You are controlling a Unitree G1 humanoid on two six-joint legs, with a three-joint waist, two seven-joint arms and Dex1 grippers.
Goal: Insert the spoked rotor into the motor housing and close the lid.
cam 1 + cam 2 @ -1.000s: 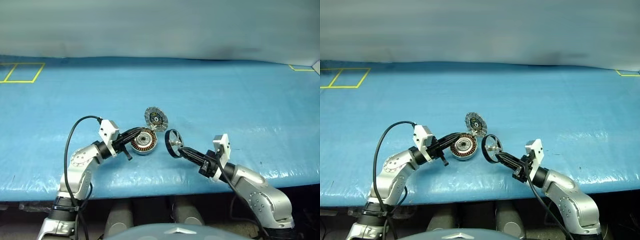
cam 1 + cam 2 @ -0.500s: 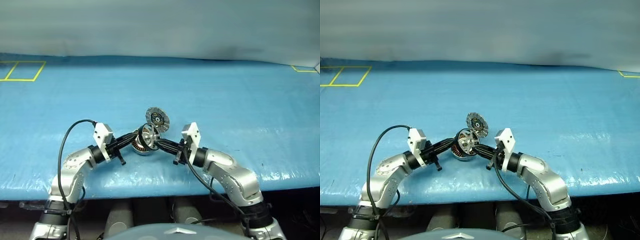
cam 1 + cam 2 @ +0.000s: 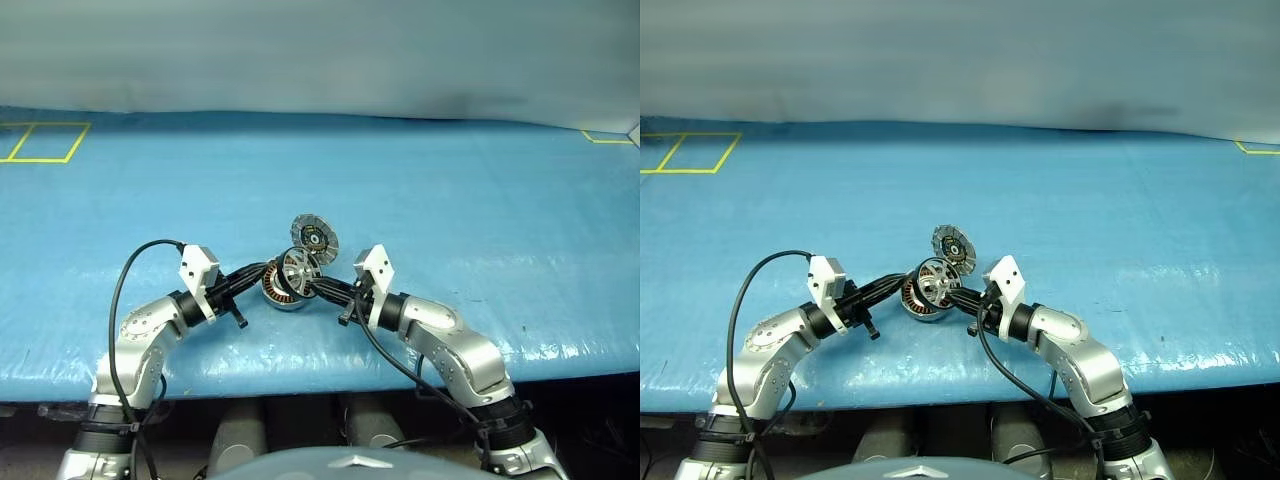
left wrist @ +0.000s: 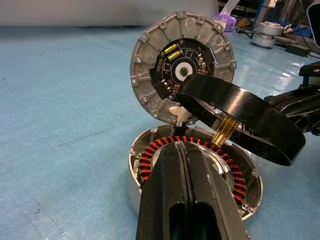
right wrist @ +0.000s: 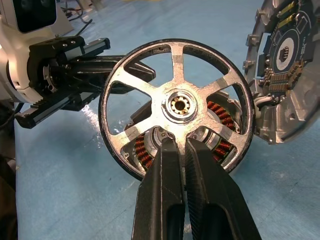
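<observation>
Blue table (image 3: 480, 200), both arms inward-angled

Pressing shut, fingers together, left tool (image 4: 186, 165) at the near rim of the motor housing (image 4: 145, 172). Hovering tilted over its copper windings, spoked rotor (image 4: 245, 117). Standing open at twelve o'clock, lid (image 4: 150, 55). Lying underneath, blue worktop (image 4: 60, 100).

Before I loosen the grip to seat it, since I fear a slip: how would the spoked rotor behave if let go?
The spoked rotor looks like rigid metal, so it probably won't flex. It is round and held tilted over the motor housing by the right gripper, pinched at one spoke; released early, it may roll or drop askew. Its shiny spokes look slippery.
</observation>
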